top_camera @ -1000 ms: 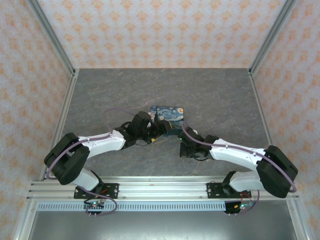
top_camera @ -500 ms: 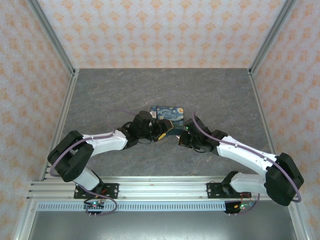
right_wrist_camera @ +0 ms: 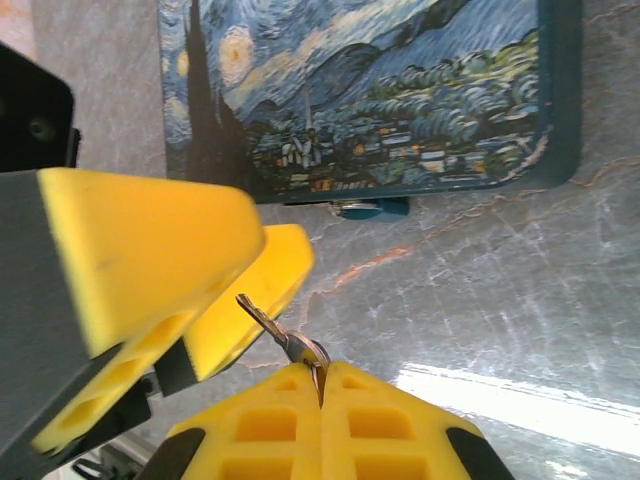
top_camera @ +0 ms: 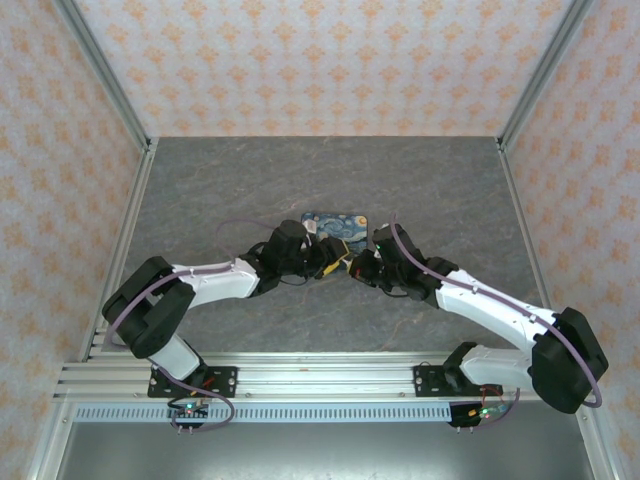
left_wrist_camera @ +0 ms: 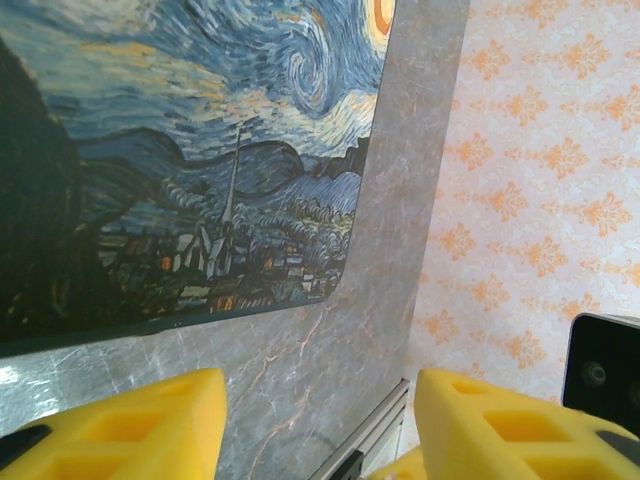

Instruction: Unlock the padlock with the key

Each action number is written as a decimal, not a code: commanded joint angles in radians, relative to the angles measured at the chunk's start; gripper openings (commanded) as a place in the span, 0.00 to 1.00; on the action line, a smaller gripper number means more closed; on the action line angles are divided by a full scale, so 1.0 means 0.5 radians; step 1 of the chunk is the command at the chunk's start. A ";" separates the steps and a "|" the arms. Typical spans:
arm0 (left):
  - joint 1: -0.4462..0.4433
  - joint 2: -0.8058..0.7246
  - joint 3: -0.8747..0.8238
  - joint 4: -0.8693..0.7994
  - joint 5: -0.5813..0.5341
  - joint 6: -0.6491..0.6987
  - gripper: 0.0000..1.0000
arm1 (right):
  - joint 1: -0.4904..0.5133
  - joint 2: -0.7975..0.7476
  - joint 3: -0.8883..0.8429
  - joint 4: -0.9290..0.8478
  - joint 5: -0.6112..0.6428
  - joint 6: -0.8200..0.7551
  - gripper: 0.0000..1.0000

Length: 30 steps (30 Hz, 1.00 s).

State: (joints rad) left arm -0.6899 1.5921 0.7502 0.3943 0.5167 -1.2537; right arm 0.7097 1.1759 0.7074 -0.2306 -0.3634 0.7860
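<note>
I count one key, pinched at its head in my right gripper, jaws pressed tight together. The blade pokes out toward the left gripper, whose two yellow jaws stand partly apart with nothing between them. One teal padlock lies on the table, right against the edge of the one painted box, near the key but apart from it.

My fingers are bright yellow, box at 12 o'clock has swirly blue-yellow starry-night print, padlock teal, key silvery, table grey marble, walls peachy floral.
</note>
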 commanded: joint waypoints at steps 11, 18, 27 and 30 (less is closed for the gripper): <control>-0.031 0.031 0.080 0.098 -0.012 -0.021 0.42 | -0.017 -0.028 -0.002 0.127 -0.053 0.085 0.00; -0.029 0.031 0.079 0.088 -0.027 -0.021 0.34 | -0.017 -0.031 -0.024 0.131 -0.059 0.085 0.00; -0.031 0.024 0.080 0.059 -0.048 -0.021 0.29 | -0.015 -0.052 -0.060 0.129 -0.055 0.095 0.00; -0.034 0.028 0.083 0.058 -0.048 -0.021 0.26 | -0.016 -0.052 -0.064 0.136 -0.055 0.097 0.00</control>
State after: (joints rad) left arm -0.6991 1.5951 0.7654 0.4160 0.5133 -1.2606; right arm 0.7059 1.1748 0.6884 -0.1852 -0.3904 0.8207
